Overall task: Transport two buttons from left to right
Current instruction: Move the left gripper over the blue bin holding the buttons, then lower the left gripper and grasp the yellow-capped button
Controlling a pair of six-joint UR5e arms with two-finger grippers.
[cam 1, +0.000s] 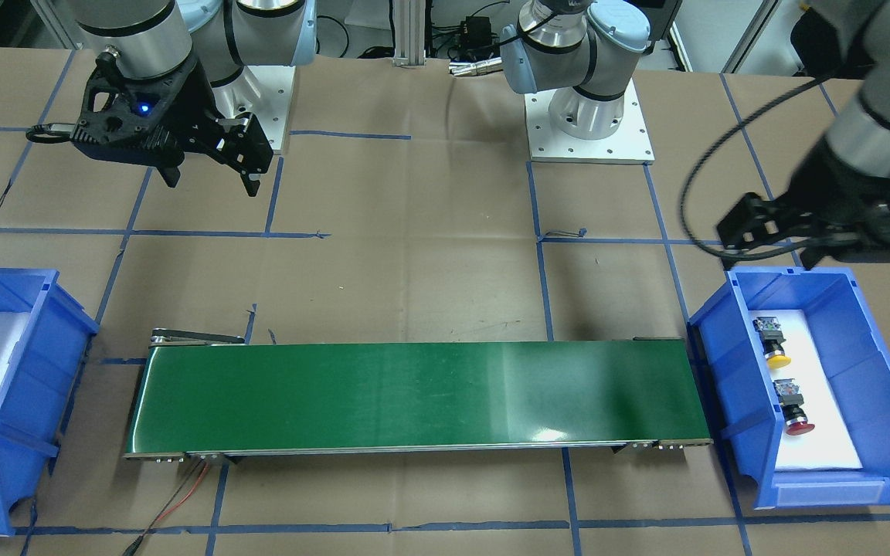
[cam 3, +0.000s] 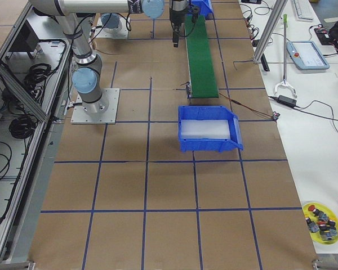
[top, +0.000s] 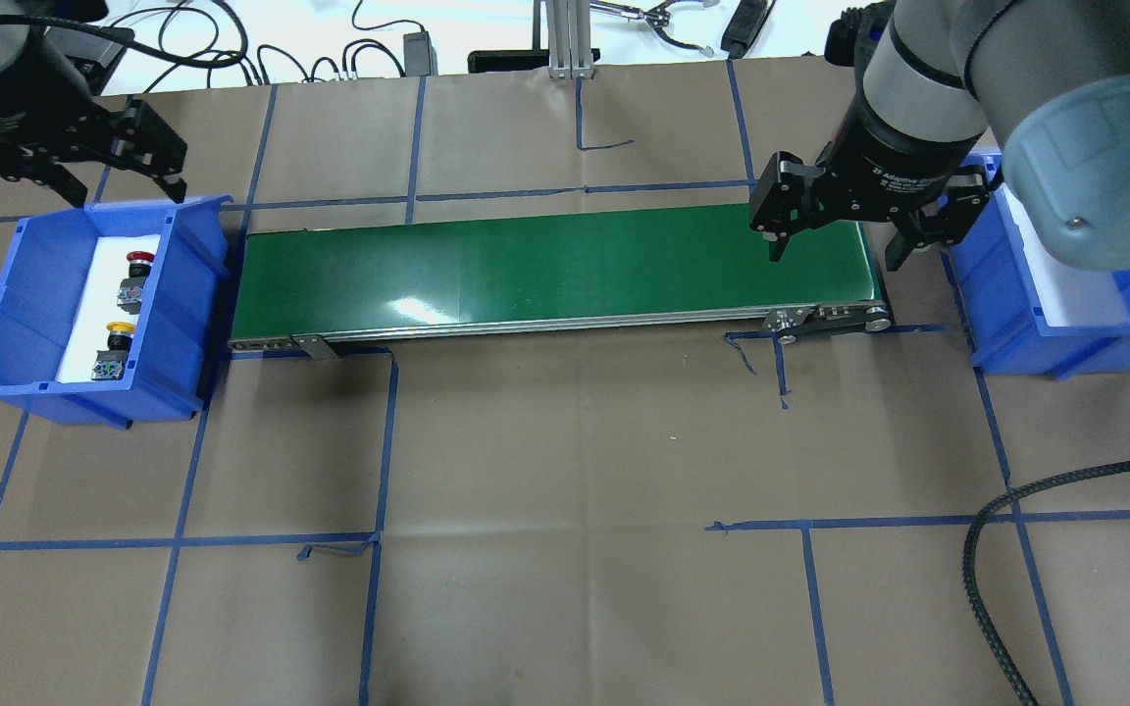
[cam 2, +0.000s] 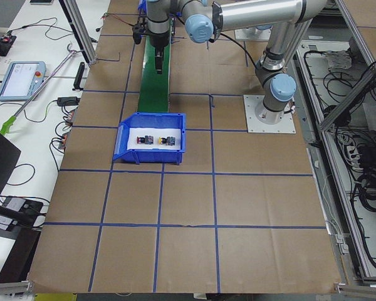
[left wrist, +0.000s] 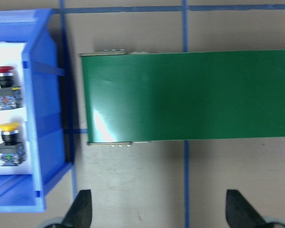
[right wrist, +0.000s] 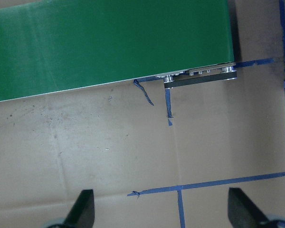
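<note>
At the table's left end, the two buttons lie on their sides on white padding inside a blue bin (top: 187,294). The red button (top: 136,275) is the one farther from the robot's edge. The yellow button (top: 114,348) is just beside it on the robot's side, with a small gap between them. Both caps point toward the far edge. The left claw (top: 122,184) hangs to the right of that bin, its jaws spread wide and holding nothing. A green belt (top: 555,265) runs along the table's length, starting just beside the bin and reaching toward the right end. The right claw (top: 835,250) hovers over bare table on the robot's side of the belt's right end, jaws likewise wide and empty. A second blue bin (top: 1026,328), also lined with white padding, stands at the table's right end, just past the belt.
</note>
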